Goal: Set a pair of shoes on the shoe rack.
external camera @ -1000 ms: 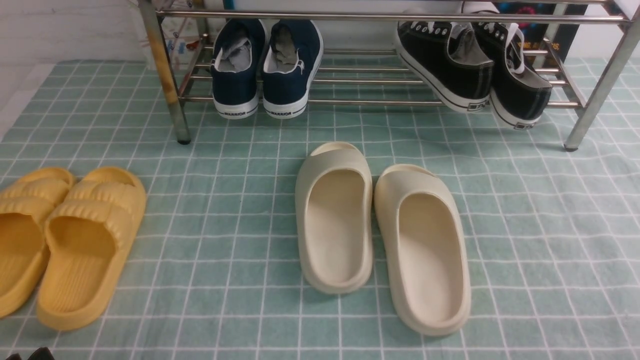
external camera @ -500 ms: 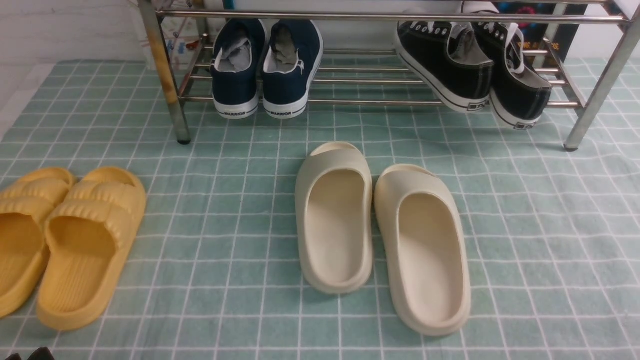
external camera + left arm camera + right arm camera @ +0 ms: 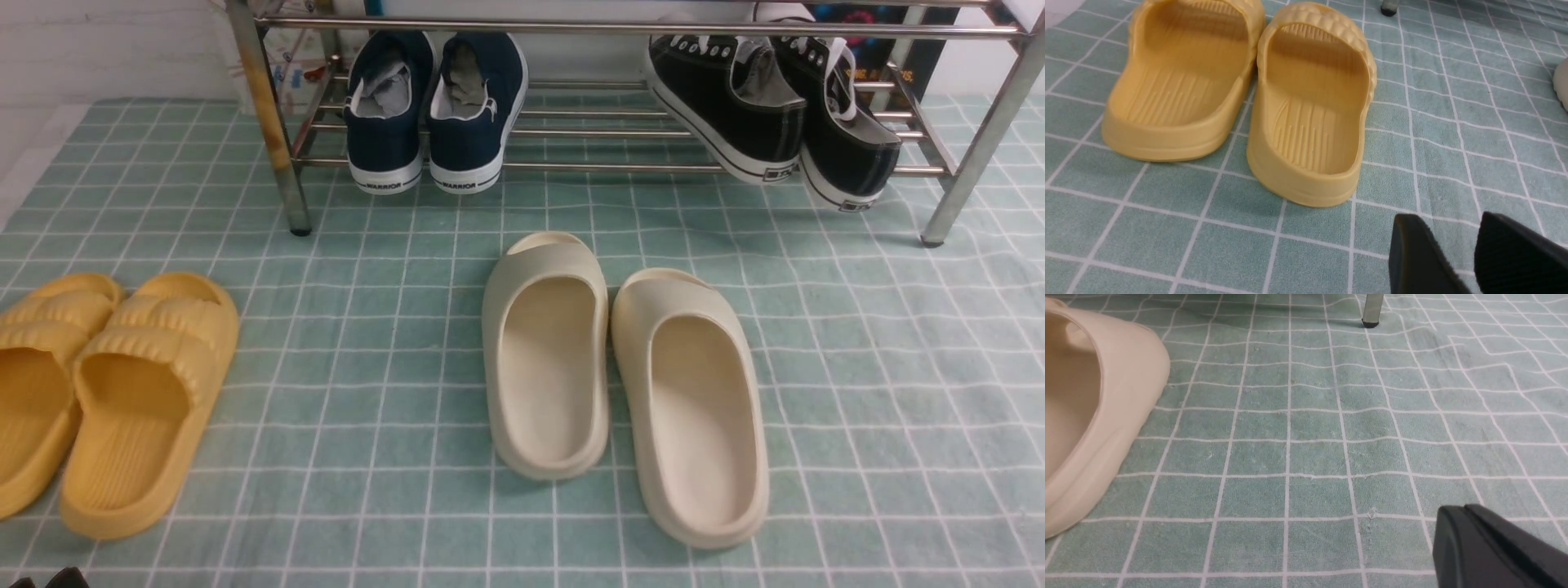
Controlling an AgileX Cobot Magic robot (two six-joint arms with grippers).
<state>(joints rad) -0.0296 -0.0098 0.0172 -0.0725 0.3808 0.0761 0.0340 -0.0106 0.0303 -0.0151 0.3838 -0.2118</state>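
shoes: pair of shoes [image 3: 775,114] rests on shoe rack [image 3: 620,167] lower bars, heels overhanging the front, likely just released | left gripper [image 3: 1474,253]: fingers wide, empty | right gripper [image 3: 1470,535]: fingers pressed together, empty, low over tabletop [image 3: 1306,424]

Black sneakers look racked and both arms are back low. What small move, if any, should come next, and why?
Probably none beyond holding both arms still. The black sneakers already sit on the rack, though their heels overhang the front bar. The right gripper is shut and empty over bare mat; the left gripper is open and empty near the yellow slides. At most, nudge the heels deeper.
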